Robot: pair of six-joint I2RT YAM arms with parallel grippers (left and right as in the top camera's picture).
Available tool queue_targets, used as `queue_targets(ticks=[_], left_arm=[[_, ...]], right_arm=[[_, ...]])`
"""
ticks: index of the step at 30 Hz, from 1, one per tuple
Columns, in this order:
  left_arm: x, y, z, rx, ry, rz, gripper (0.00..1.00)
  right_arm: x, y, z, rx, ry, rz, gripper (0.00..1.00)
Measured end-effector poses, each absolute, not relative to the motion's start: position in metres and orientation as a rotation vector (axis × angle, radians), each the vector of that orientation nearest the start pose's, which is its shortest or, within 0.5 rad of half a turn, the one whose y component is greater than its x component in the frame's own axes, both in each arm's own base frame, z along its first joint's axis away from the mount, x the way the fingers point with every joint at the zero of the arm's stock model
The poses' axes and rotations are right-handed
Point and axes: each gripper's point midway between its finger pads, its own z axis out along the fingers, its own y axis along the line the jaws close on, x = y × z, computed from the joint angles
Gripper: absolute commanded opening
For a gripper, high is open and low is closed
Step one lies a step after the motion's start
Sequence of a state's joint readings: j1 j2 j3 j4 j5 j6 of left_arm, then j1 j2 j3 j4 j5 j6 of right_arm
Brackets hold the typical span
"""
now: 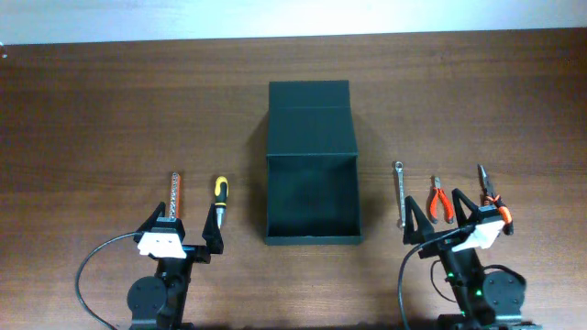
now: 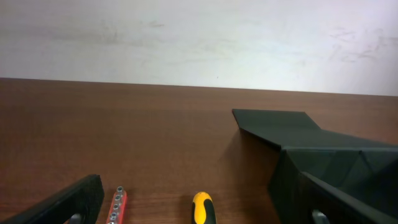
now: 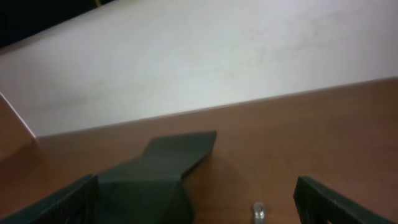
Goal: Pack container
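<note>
Jaws apart on left gripper (image 1: 183,231) and right gripper (image 1: 449,223), open container (image 1: 310,197) at twelve o'clock between them, screwdriver (image 1: 219,194) at its nine o'clock

The place looked like a robotics lab: a wood-grain table (image 1: 92,110) stood against a white wall (image 2: 199,37), hand tools such as a screwdriver (image 1: 219,194) and pliers (image 1: 441,200) lay in tidy rows, and black cables (image 1: 83,261) looped at its edge.
</note>
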State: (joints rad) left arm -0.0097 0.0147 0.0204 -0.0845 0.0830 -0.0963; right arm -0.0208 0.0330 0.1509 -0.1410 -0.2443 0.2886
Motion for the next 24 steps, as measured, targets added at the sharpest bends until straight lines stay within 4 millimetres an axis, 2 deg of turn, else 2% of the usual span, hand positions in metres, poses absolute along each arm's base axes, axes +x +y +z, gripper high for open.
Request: queue_targets(ticks=[6,11,16,19,24], left_arm=[[0.245,-0.017,0.159,-0.009,1.653,-0.149,0.99],[0.245,-0.017,0.159,-0.009,1.653,-0.149,0.99],[0.245,-0.017,0.159,-0.008,1.652,-0.149,0.99],[0.245,-0.017,0.159,-0.009,1.653,-0.149,0.99],[0.245,-0.017,0.159,-0.009,1.653,-0.149,0.99]], right_arm=[[0.216,0.027,0.252,0.096,1.825,0.317,0.99],[0.224,0.022,0.278,0.063,2.107,0.232,0.99],[0.244,0.021,0.281,0.070,2.461,0.214,0.99],[0.257,0.020,0.279,0.076,2.598,0.211,0.99],[0.285,0.019,0.257,0.091,2.768,0.218,0.99]])
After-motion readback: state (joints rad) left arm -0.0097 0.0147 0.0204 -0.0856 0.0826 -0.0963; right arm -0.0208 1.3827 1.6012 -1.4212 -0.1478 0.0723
